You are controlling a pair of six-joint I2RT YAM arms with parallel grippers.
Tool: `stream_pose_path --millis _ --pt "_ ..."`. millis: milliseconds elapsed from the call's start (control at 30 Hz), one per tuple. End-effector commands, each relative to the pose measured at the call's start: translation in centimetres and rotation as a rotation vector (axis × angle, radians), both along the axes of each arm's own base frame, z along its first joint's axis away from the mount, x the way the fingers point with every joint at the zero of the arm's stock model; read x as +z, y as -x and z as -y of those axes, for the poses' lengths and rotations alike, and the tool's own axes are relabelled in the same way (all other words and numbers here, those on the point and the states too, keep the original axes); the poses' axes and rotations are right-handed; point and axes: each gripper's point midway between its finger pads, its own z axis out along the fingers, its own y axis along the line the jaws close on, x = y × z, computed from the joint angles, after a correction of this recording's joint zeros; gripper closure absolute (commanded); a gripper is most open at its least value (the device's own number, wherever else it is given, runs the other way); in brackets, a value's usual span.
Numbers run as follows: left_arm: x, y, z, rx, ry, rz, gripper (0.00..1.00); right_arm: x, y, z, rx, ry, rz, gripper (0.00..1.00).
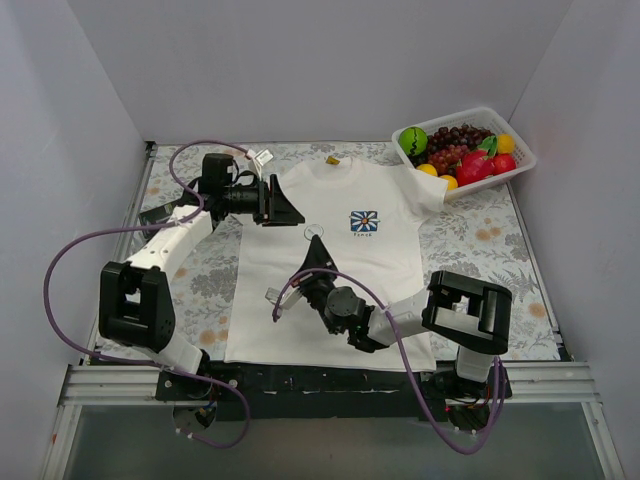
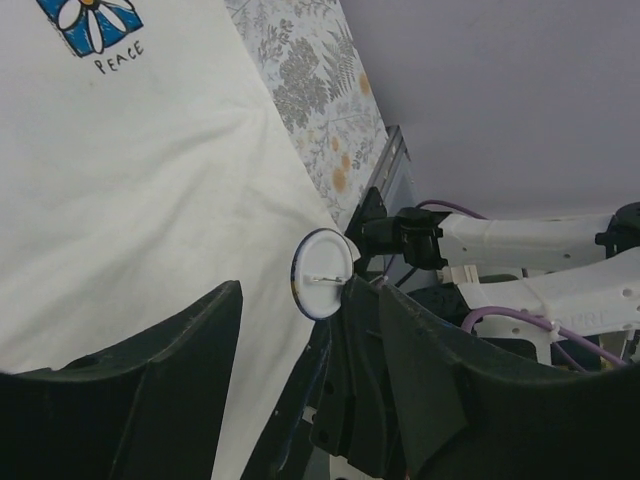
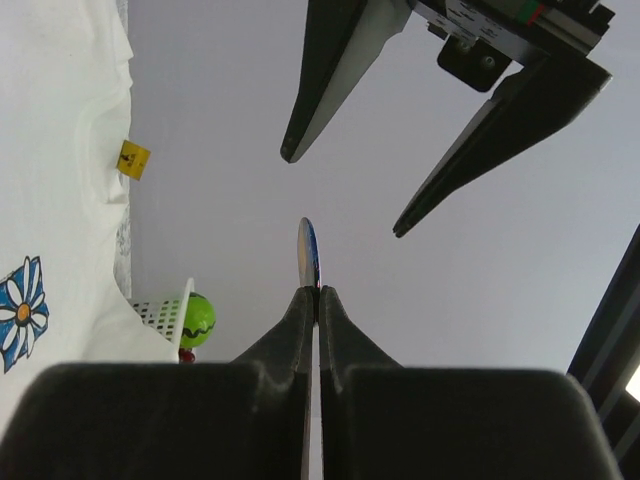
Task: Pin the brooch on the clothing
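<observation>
Right now my left gripper (image 1: 285, 208) hangs over the far-left shoulder of the shirt (image 1: 270, 300), jaws apart, tips aimed right toward the brooch (image 1: 313, 231). I see the brooch lifted off the cloth above the chest, pinched by its edge in my right gripper (image 1: 318, 248), whose jaws are clamped together on it. Its white back, with the pin (image 2: 322, 277), faces the left gripper. Just right of it sits the blue print (image 1: 364, 221). At far right stands a basket (image 1: 520, 150) of fruit (image 1: 460, 150).
</observation>
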Motion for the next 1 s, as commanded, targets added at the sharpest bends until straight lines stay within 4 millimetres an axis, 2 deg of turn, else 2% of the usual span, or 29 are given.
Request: stream_pose_path --millis 0,167,467,633,667,867,967 --pt "0.3 1.6 0.3 -0.073 0.061 -0.018 0.46 10.8 1.7 5.0 0.017 -0.664 0.162 0.99" --pt "-0.4 2.0 0.7 -0.098 0.068 -0.048 0.47 10.9 1.8 4.7 0.024 -0.662 0.166 0.99" --pt "-0.4 2.3 2.0 -0.138 0.072 -0.062 0.52 10.7 1.7 4.5 0.016 -0.656 0.166 0.99" --pt "-0.3 2.4 2.4 -0.152 0.073 -0.06 0.62 10.7 1.6 4.6 0.008 -0.658 0.162 0.99" --pt "-0.4 2.4 2.5 -0.153 0.072 -0.065 0.72 10.6 1.6 4.6 0.007 -0.658 0.161 0.99" --pt "0.2 2.4 2.6 -0.169 0.084 -0.046 1.0 10.3 1.6 4.6 0.004 -0.667 0.149 0.99" --pt "0.6 2.3 2.7 -0.161 0.079 -0.032 1.0 10.3 1.5 4.7 -0.001 -0.669 0.147 0.99"
